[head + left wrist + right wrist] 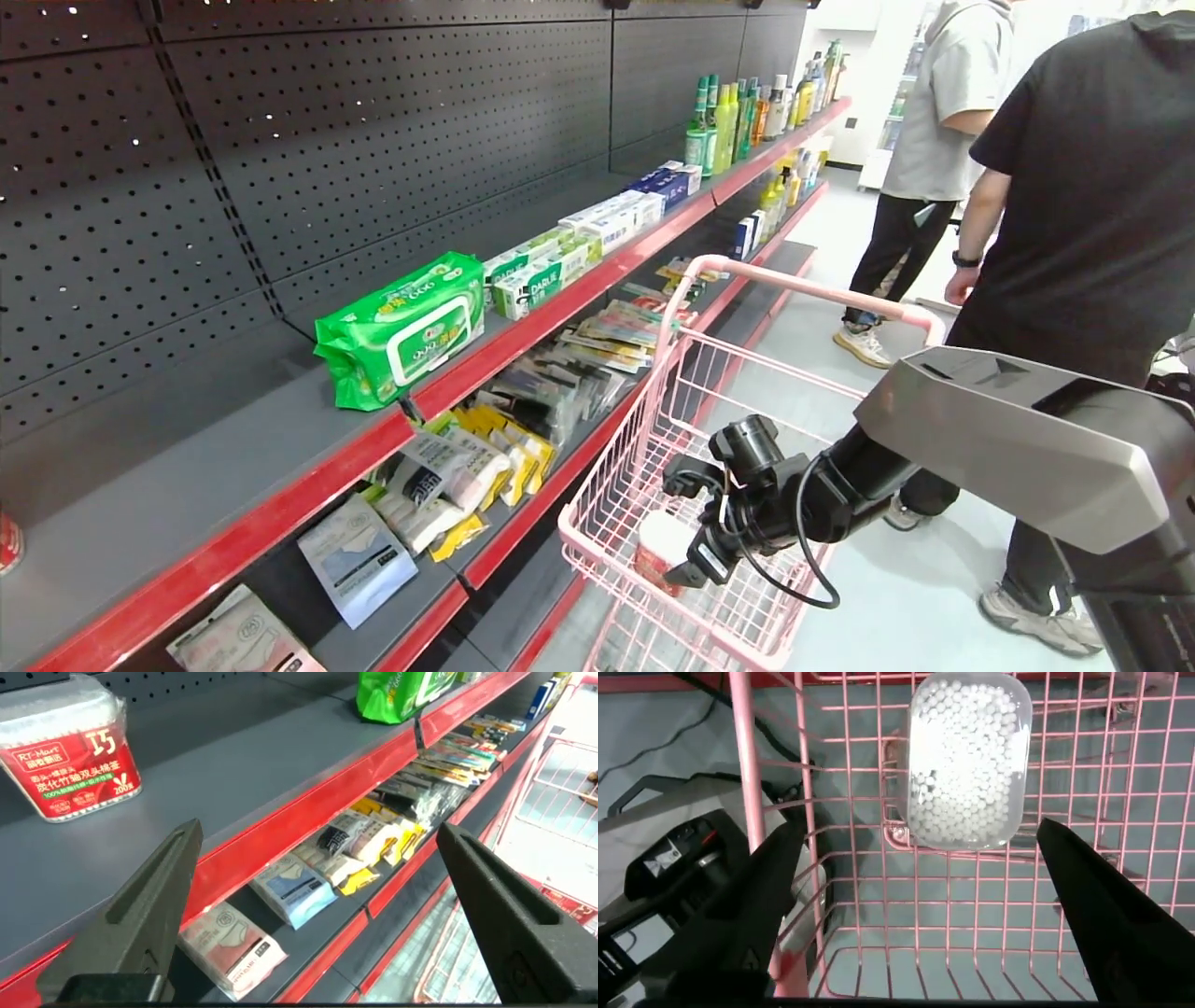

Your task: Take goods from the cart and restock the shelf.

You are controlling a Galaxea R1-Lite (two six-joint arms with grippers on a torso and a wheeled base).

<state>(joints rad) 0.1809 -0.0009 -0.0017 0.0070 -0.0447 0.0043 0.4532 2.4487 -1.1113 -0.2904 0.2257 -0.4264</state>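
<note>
The right gripper (920, 826) hangs inside the pink wire cart (803, 288), its fingers (757, 905) spread wide and grasping nothing. Right below it a clear tub of cotton swabs (966, 761) stands upright on the cart's mesh floor, apart from both fingers. Seen from above, the white swab tips show through its lid. In the head view its side carries a red label with print too small to make out. The left gripper (318, 831) is over the top shelf (233, 467), with its fingers (149, 915) likewise released and empty. Near it on the grey shelf board stands a second tub (70, 751) of the same kind, wrapped in a red band printed with white characters. Farther along that shelf lies a green pack of wipes (401, 327) with a white label panel, then a row of green-and-white toothpaste boxes (537, 271). Flat sachets (359, 555) lie on the shelf below
</note>
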